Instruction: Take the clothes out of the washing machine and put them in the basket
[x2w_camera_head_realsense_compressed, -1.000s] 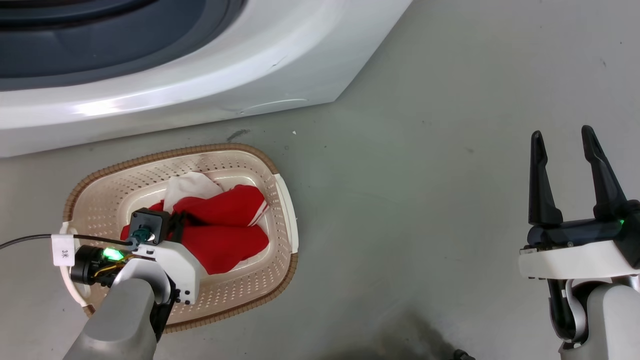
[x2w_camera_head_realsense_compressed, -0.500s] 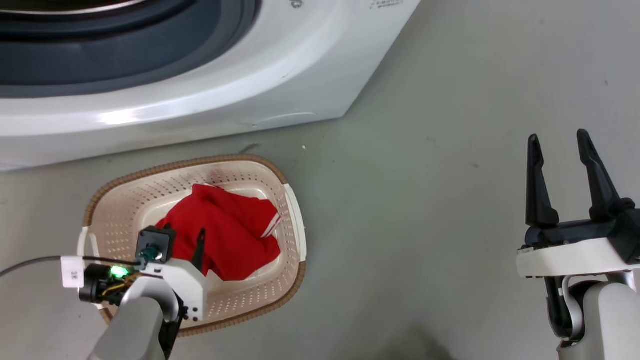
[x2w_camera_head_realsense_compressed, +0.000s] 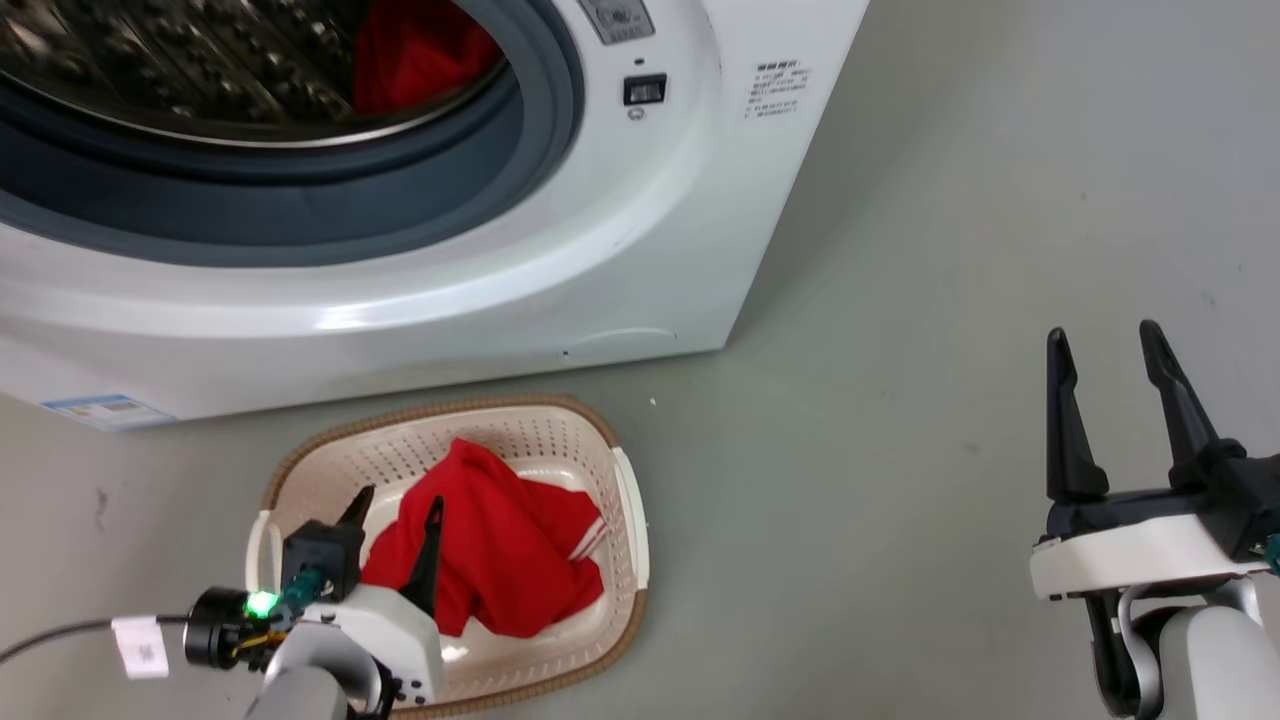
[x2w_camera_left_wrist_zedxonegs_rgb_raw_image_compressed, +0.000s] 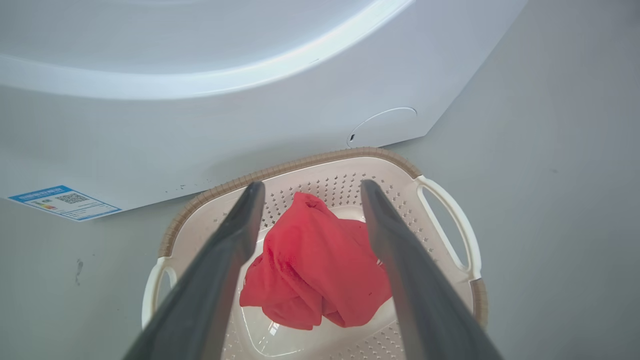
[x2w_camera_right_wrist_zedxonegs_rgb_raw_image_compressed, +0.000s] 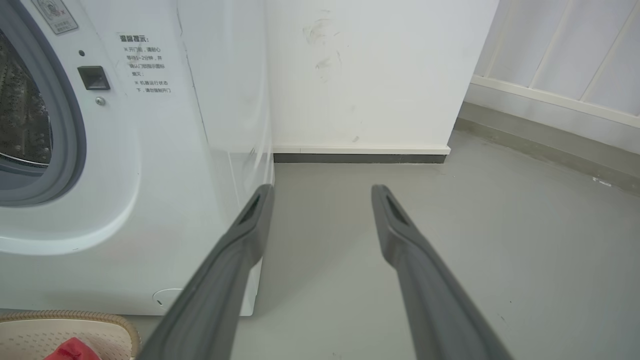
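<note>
One red garment with white stripes on its trim (x2w_camera_head_realsense_compressed: 500, 560) lies in the cream basket (x2w_camera_head_realsense_compressed: 450, 408), which stands on the floor in front of the white washing machine (x2w_camera_head_realsense_compressed: 650, 230). A second red garment (x2w_camera_head_realsense_compressed: 420, 50) sits inside the steel drum at its right side. My left gripper (x2w_camera_head_realsense_compressed: 397, 510) is open above the basket's near left part, touching nothing. In the left wrist view its fingers (x2w_camera_left_wrist_zedxonegs_rgb_raw_image_compressed: 240, 225) frame the garment (x2w_camera_left_wrist_zedxonegs_rgb_raw_image_compressed: 315, 265) in the basket (x2w_camera_left_wrist_zedxonegs_rgb_raw_image_compressed: 300, 165). My right gripper (x2w_camera_head_realsense_compressed: 1105, 350) hangs open over bare floor at the right, apart from the machine (x2w_camera_right_wrist_zedxonegs_rgb_raw_image_compressed: 175, 200).
Grey floor spreads to the right of the basket and machine. A white wall with a dark skirting (x2w_camera_right_wrist_zedxonegs_rgb_raw_image_compressed: 360, 158) stands behind the machine's right side. A blue label (x2w_camera_left_wrist_zedxonegs_rgb_raw_image_compressed: 65, 201) is stuck low on the machine's front. The basket's corner (x2w_camera_right_wrist_zedxonegs_rgb_raw_image_compressed: 75, 316) shows by the right fingers.
My left gripper has opened, let go of the red garment and lifted out of it; the garment has settled in the basket. The head camera tilted up, bringing the drum into view.
</note>
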